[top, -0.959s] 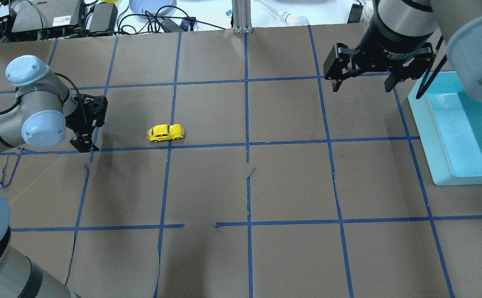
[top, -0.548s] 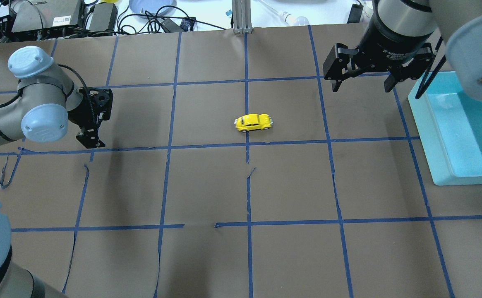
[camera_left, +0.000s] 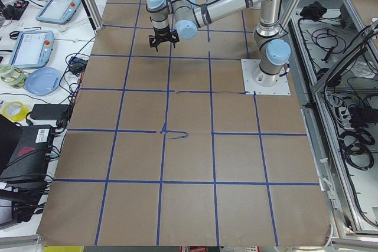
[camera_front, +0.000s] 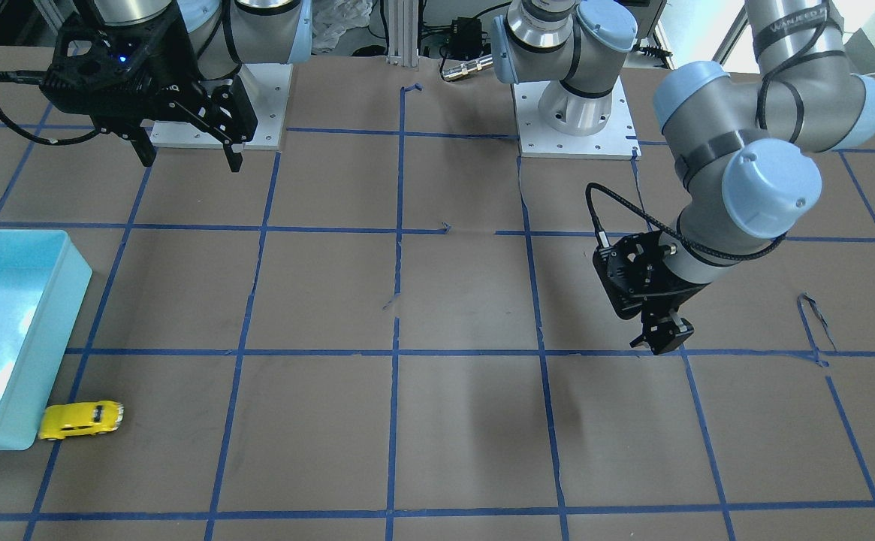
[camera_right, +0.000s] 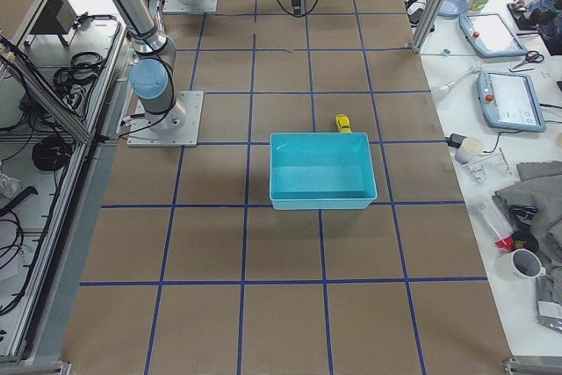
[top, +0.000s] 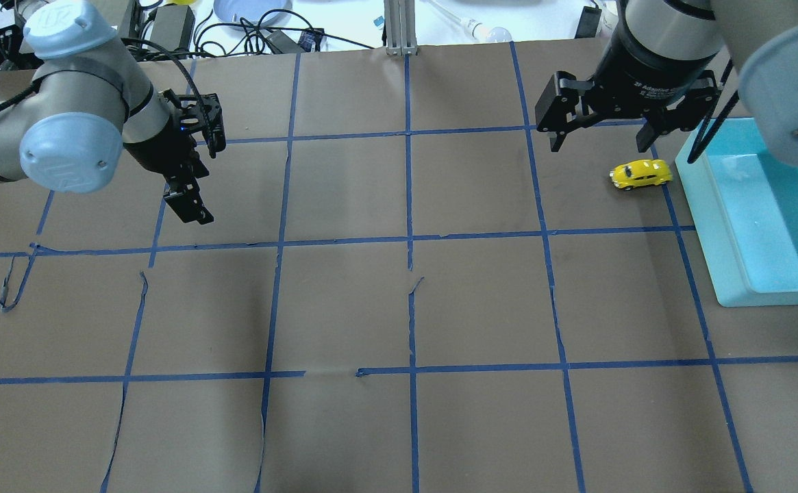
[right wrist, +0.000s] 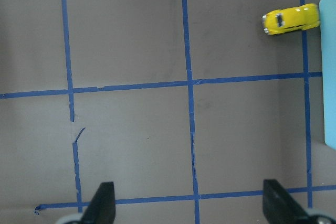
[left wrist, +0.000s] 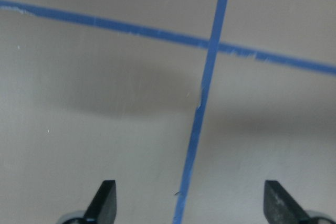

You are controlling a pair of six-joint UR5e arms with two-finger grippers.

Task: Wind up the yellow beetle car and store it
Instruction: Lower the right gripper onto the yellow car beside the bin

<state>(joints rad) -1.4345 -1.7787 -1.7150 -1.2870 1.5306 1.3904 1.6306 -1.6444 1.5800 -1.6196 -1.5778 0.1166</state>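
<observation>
The yellow beetle car (top: 640,174) stands on the brown table with its front against the outer wall of the light-blue bin (top: 696,205). It also shows in the front view (camera_front: 80,419), the right side view (camera_right: 342,122) and the right wrist view (right wrist: 290,19). My right gripper (top: 599,140) is open and empty. It hangs above the table just left of the car, not touching it. My left gripper (top: 203,174) is open and empty at the far left, well away from the car. Its wrist view shows only its fingertips (left wrist: 105,200) over bare table.
Blue tape lines (top: 409,239) form a grid on the brown paper cover, torn in places. The bin (camera_front: 69,278) sits on the table's right side and looks empty. Cables, boxes and a blue plate (top: 251,10) lie beyond the far edge.
The car has rolled right across the table, from left of centre to the bin's wall. My left arm has lifted and moved toward the far side. The right gripper has stayed put.
</observation>
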